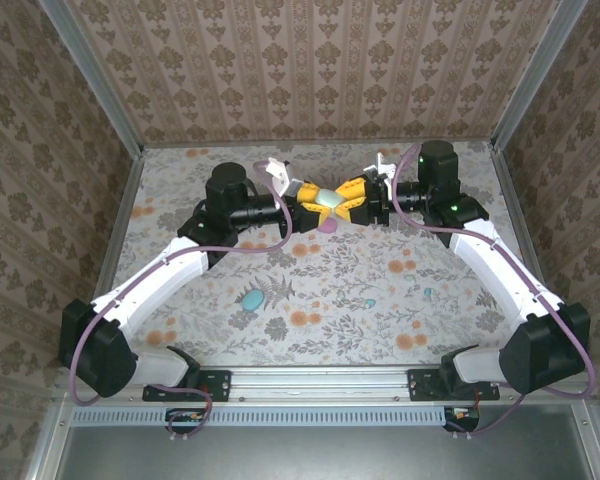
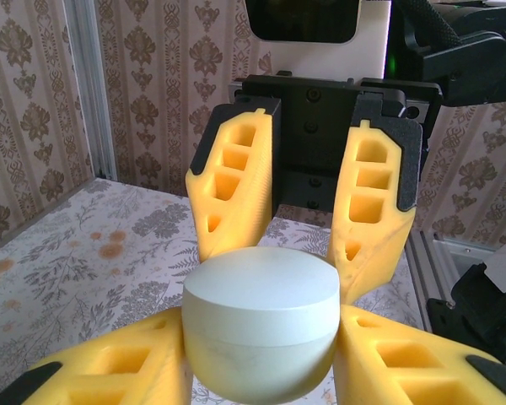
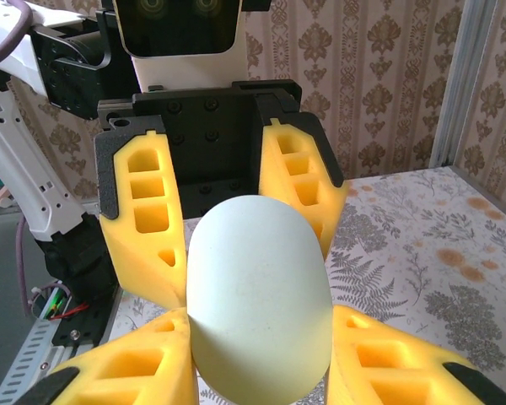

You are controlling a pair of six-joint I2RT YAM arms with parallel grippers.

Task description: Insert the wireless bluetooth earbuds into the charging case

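Above the far half of the table [image 1: 210, 330], the left end effector [image 1: 318, 203] and the right end effector [image 1: 346, 195] each pinch the same pale mint charging case [image 1: 330, 200] from opposite ends. The tiny earbuds [image 1: 427, 293] lie on the table, well apart, nearer the bases.

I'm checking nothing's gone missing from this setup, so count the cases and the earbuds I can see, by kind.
Egg-shaped cases: 3 (pale mint case held up, pink case partly hidden below it, blue case lying apart)
Small earbuds: 2 (centre bud, right bud)
Total: 5
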